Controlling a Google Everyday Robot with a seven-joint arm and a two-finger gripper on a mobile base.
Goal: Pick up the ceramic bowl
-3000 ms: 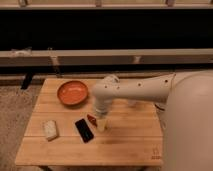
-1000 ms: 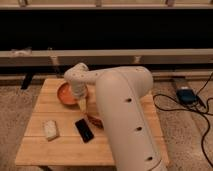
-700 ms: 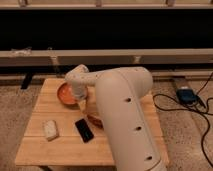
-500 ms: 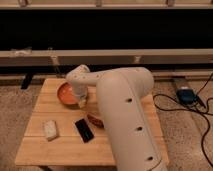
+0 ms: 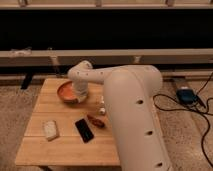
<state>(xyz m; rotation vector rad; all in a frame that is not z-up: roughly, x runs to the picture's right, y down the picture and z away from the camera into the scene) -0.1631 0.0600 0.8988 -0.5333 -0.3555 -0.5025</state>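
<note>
the ceramic bowl (image 5: 66, 92) sits on the far left part of the wooden table (image 5: 65, 145), close to the back edge. it is orange-red, shallow and round. the gripper (image 5: 80, 98) is right at the bowl's right rim, where the end of the white arm (image 5: 125, 105) comes down over it. the arm covers the right side of the bowl, so only the left and middle part of the bowl shows.

no brand, label or writing can be read on any thing here.

whether the gripper is touching the rim or only beside it cannot be told, because the arm's end hides this place.

in front of the bowl, more near to the camera, a black phone (image 5: 84, 130) lies flat on the table. just right of it lies a small dark-red oblong object (image 5: 96, 121). a pale rectangular block (image 5: 49, 129) lies at the left side of the table, well apart from the bowl. on the floor at the right there is a blue device (image 5: 186, 95) with black cables.
</note>
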